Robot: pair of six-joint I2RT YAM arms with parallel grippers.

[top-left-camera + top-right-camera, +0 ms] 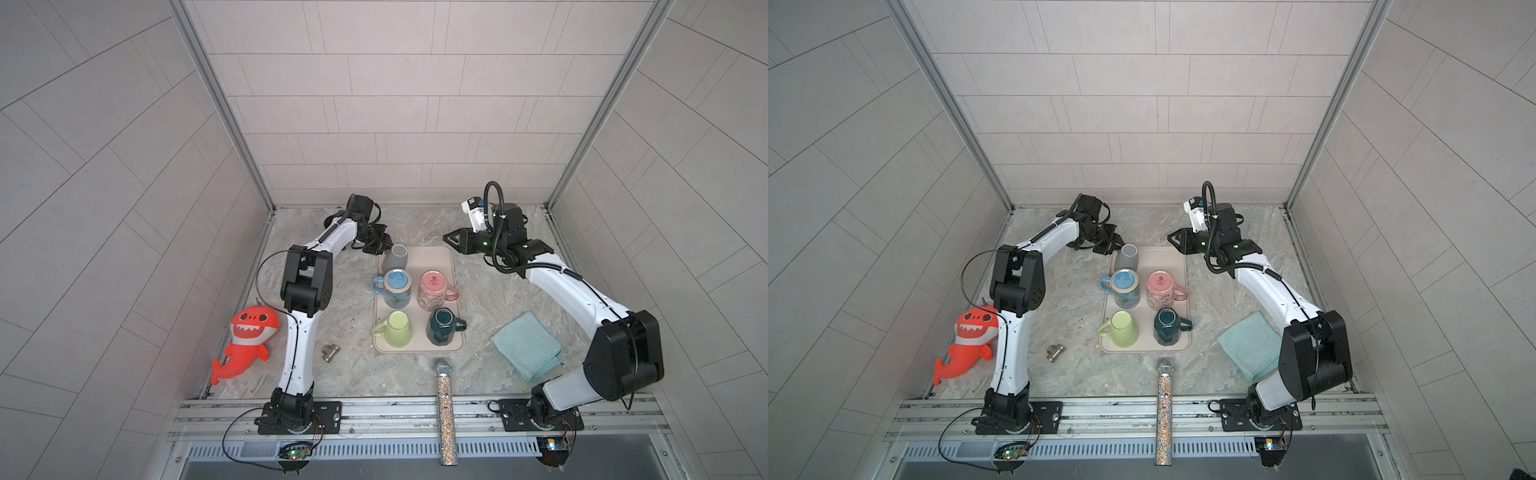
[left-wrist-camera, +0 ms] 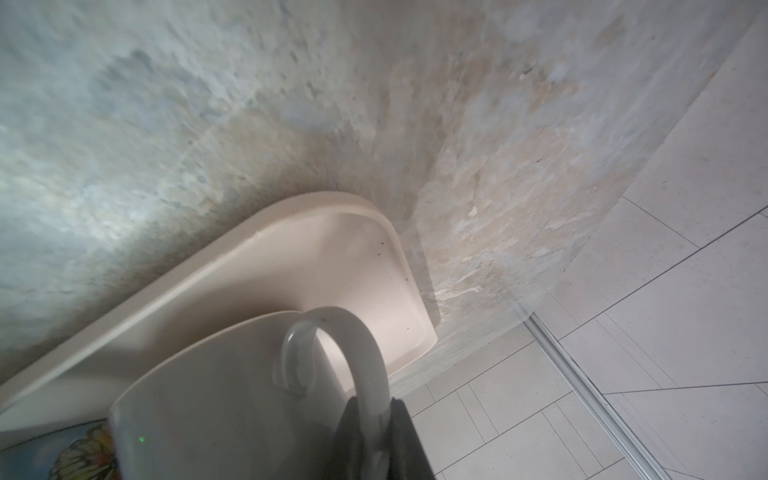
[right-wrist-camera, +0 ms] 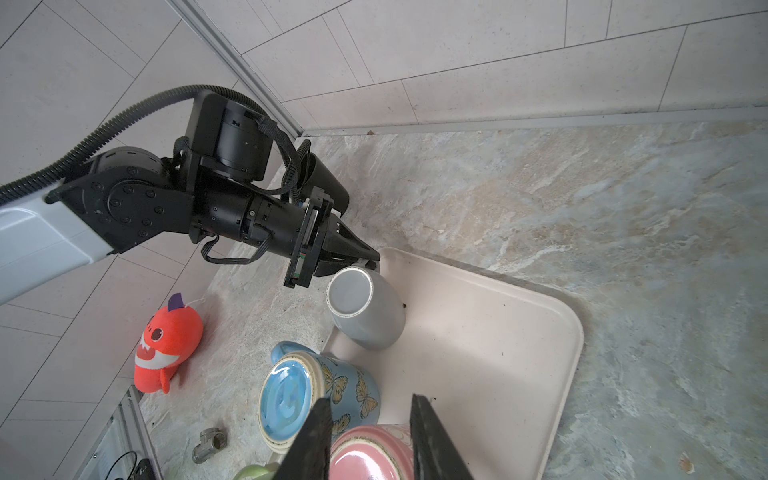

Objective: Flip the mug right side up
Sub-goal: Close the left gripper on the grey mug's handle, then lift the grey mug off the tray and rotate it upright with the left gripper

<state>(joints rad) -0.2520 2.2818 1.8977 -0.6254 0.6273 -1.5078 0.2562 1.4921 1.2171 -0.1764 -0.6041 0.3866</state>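
Note:
A grey mug [image 1: 395,257] [image 1: 1126,257] stands bottom up at the far left corner of the beige tray [image 1: 440,257] [image 1: 1167,259], leaning a little. My left gripper [image 1: 384,245] [image 1: 1119,243] [image 2: 372,405] is shut on the mug's handle [image 2: 365,353], one black finger on each side of the loop. The right wrist view shows that gripper [image 3: 372,259] beside the mug [image 3: 365,311]. My right gripper [image 1: 446,239] [image 1: 1171,239] [image 3: 370,403] hovers open and empty above the tray's far right side.
On the tray stand a blue butterfly mug [image 1: 397,286], a pink mug [image 1: 432,289], a green mug [image 1: 397,328] and a dark teal mug [image 1: 440,326]. Around it lie an orange shark toy [image 1: 247,340], a metal fitting [image 1: 329,353], a teal cloth [image 1: 525,345] and a glitter microphone [image 1: 444,407].

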